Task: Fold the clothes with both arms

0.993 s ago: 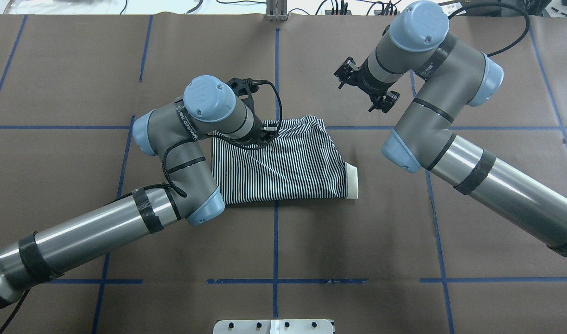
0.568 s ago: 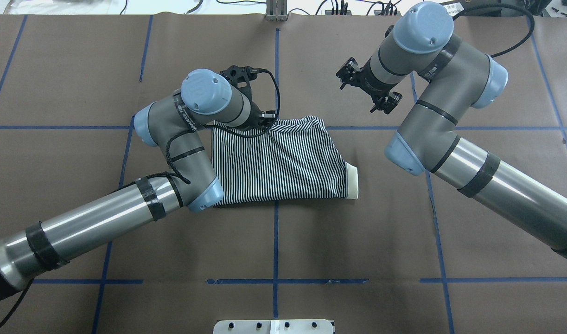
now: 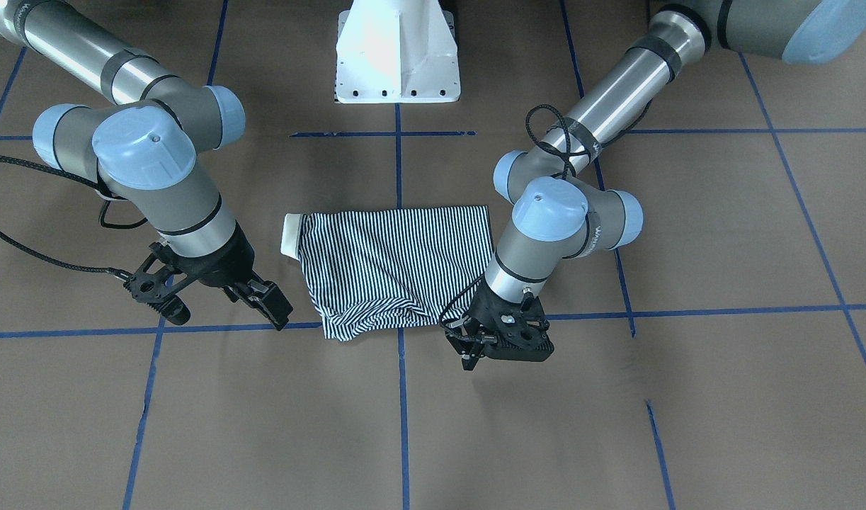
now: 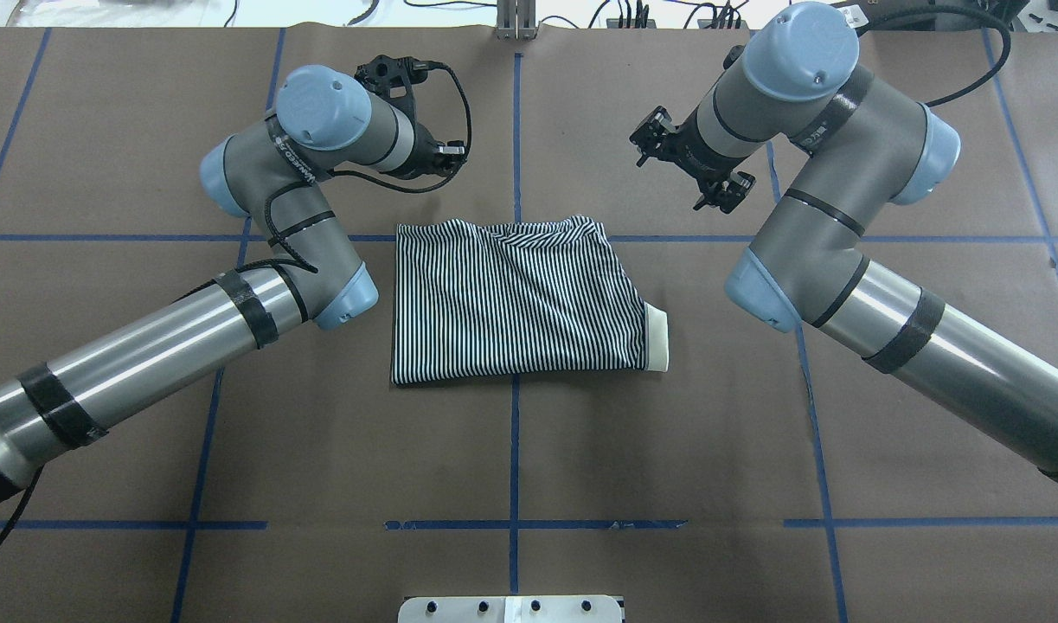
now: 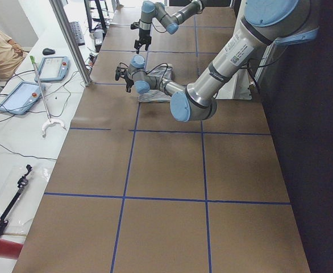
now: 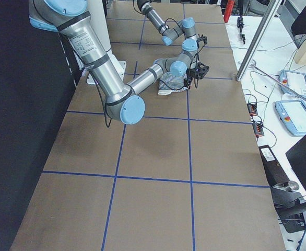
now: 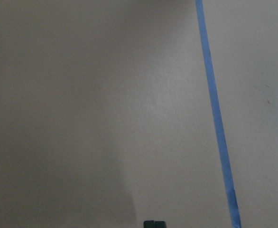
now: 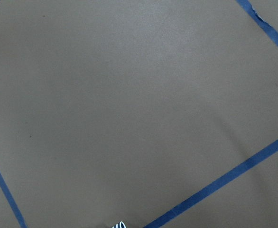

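Pulled back off the shirt's far edge since a second ago, the left gripper is now held over the brown table, just beyond the cloth's far-left corner; it's closed tbh. The striped shirt is left folded into a rough rectangle mid-table, touched by nothing; its cream collar is seen poking out at the right end. The right gripper is held past the far-right corner, barely shifted; it's wide open.
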Action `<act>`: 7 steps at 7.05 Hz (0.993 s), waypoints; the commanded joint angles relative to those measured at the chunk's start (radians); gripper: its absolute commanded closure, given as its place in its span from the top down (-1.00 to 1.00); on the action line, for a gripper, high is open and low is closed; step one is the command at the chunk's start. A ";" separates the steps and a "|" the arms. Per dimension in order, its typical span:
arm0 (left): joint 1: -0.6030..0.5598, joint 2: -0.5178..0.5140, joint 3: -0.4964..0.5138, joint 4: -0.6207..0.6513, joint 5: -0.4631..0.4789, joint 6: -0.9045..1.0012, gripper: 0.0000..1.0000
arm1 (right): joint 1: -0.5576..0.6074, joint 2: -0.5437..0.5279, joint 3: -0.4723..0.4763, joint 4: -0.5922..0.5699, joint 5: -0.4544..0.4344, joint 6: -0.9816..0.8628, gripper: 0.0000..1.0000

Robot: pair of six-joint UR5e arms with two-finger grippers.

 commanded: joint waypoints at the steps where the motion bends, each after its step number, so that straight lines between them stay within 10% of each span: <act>1: -0.029 0.008 -0.044 0.010 -0.101 -0.001 -1.00 | 0.003 -0.009 0.032 -0.008 0.003 0.000 1.00; 3: -0.102 0.193 -0.243 0.030 -0.197 0.011 -1.00 | 0.034 -0.113 0.133 -0.031 0.036 -0.062 1.00; 7: -0.421 0.525 -0.436 0.044 -0.375 0.522 -1.00 | 0.361 -0.398 0.155 -0.031 0.225 -0.806 1.00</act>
